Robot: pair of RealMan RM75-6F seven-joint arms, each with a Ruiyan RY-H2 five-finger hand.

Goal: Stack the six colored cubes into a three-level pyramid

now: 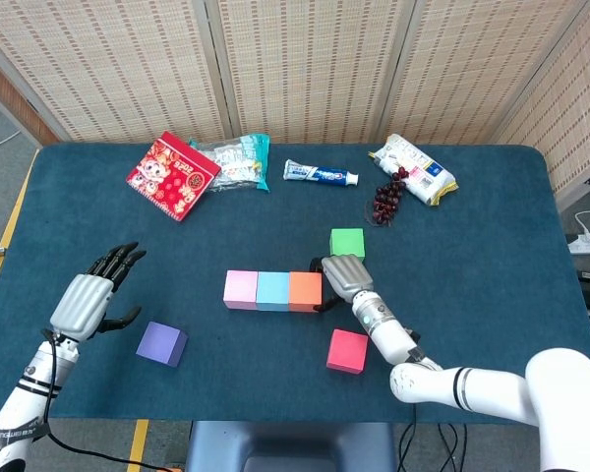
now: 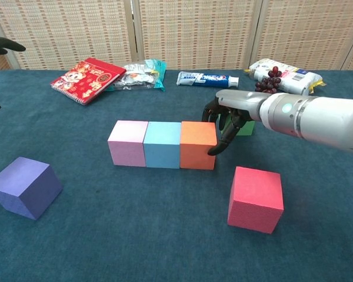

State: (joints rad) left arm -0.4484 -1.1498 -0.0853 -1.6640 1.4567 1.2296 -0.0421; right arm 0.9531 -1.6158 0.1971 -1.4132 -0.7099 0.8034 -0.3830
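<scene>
On the dark blue cloth table [image 1: 492, 256] three cubes stand in one row, sides touching: pink foam cube [image 1: 241, 289] at left, light blue foam cube [image 1: 273, 291] in the middle, orange foam cube [image 1: 306, 290] at right. The green foam cube [image 1: 347, 242] sits just behind the row's right end, partly hidden by the right hand in chest view. The red foam cube [image 1: 347, 351] lies nearer the front edge, apart from the row, below and right of the orange one. The purple foam cube [image 1: 162, 343] is alone, well apart to the left front.

Right hand [image 1: 342, 278] is beside the orange cube's right face, palm down, its dark fingers [image 2: 222, 141] curled downward. It grips the orange cube's right end; fingers bent in behind it, thumb in front.

Left hand [image 1: 90, 298] hovers at the table's left side, behind and left of the purple cube, w/ fingers stretched and spread apart, nothing in it. In chest view only some fingertips show at the left edge.

Along the back of the table: red spiral notebook [image 1: 173, 174], a silver-teal snack bag [image 1: 235, 160] just beside it, a toothpaste tube [image 1: 321, 175], a bunch of dark grapes [image 1: 386, 199] and a white-yellow packet [image 1: 414, 169], grapes touching the packet's front edge.
</scene>
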